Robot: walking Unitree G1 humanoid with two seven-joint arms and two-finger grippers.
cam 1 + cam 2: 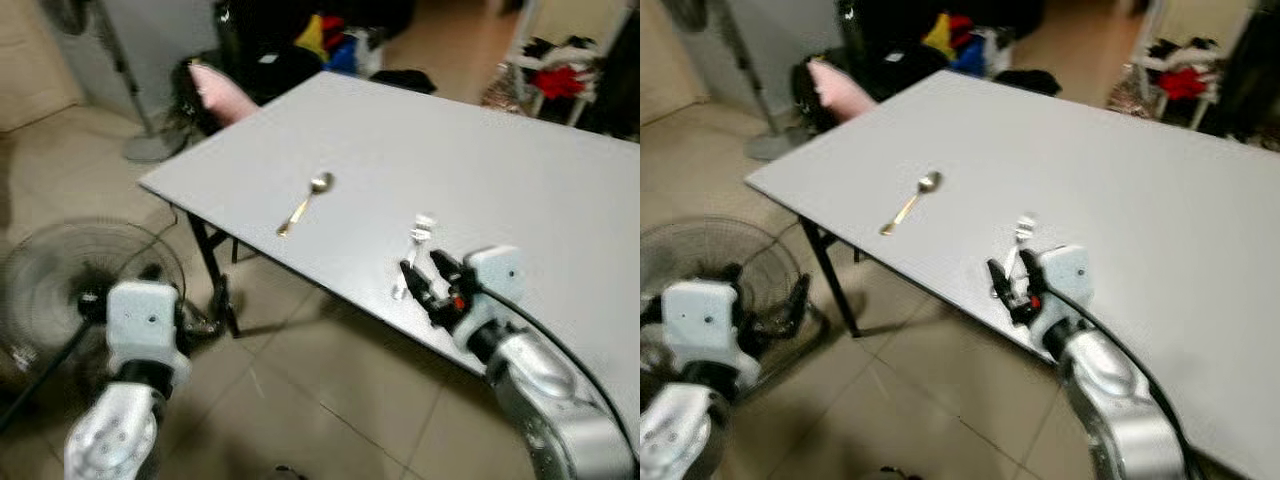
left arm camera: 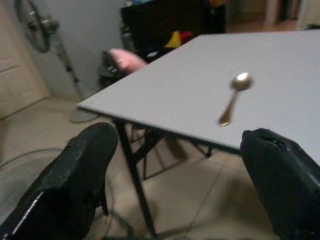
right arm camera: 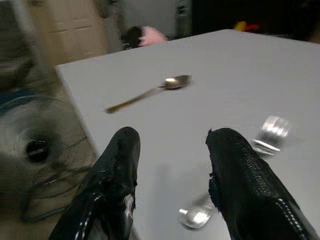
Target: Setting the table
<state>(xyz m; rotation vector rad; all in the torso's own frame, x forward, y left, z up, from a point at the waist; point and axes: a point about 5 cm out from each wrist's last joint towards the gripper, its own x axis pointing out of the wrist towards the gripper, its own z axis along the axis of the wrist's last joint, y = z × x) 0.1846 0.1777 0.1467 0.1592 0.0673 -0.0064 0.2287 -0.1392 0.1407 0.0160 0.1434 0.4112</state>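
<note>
From my remote seat: my left pincer [image 2: 170, 185], fingers spread, hangs high over the tiled floor beside a floor fan [image 1: 60, 290], off the grey bench [image 1: 520, 170]. A gold spoon [image 1: 306, 202] lies on the bench near its front edge. Further right, my right pincer [image 1: 425, 280], fingers apart, hovers over a silver fork [image 3: 235, 170] at the edge.

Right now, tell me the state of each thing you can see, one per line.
spoon: lying flat on the table, untouched
fork: lying flat near the table edge, under the right gripper
right gripper: open, over the fork
left gripper: open, off the table, over the floor
floor fan: standing beside the table
</note>
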